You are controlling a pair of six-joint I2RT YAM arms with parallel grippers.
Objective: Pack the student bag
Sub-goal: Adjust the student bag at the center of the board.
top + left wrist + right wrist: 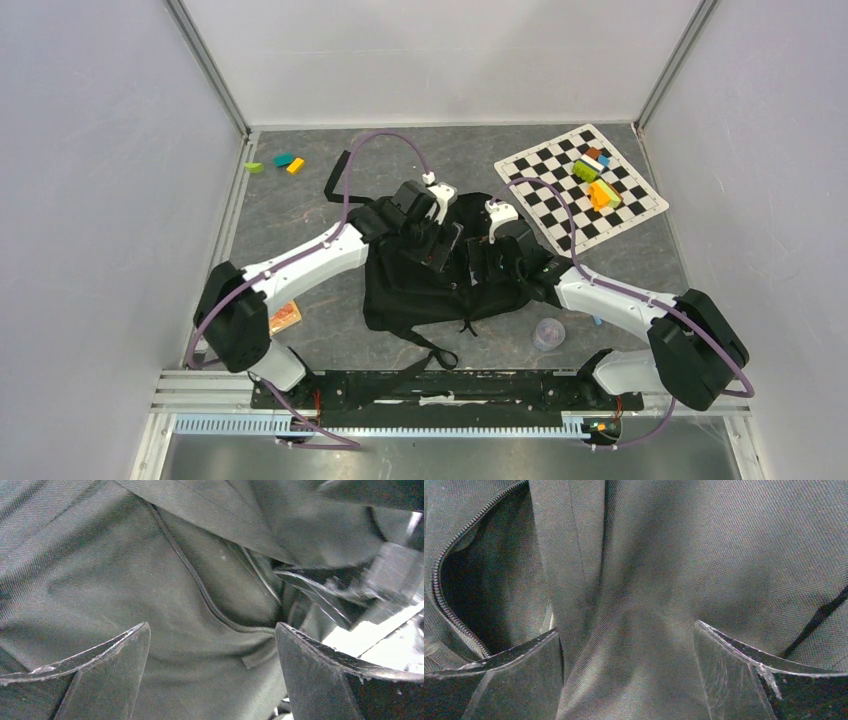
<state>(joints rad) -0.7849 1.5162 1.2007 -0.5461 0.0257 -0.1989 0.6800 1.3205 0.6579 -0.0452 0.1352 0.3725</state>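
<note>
I am looking down at the student bag (440,290), which is lying slumped in the middle of the tabletop (330,200) with both arms reaching over it. I am judging the packing as barely begun. The one thing I am counting as done is that a zip (444,580) is standing open beside my right claw (626,627), showing a dark pocket (484,585); I cannot tell whether anything is inside it.

Everything else is sitting outside the bag:
- coloured blocks (598,180) on the checkered mat (540,165)
- three more blocks (280,163) at the far left
- an orange packet (285,318) by the left arm
- a clear cup (547,333) by the right arm

Both claws are spread wide and pinching nothing. The left claw (211,627) is hanging over fabric crossed by a closed zip (200,587), and the right is hanging over plain cloth. So I am treating every item as waiting to go in.
</note>
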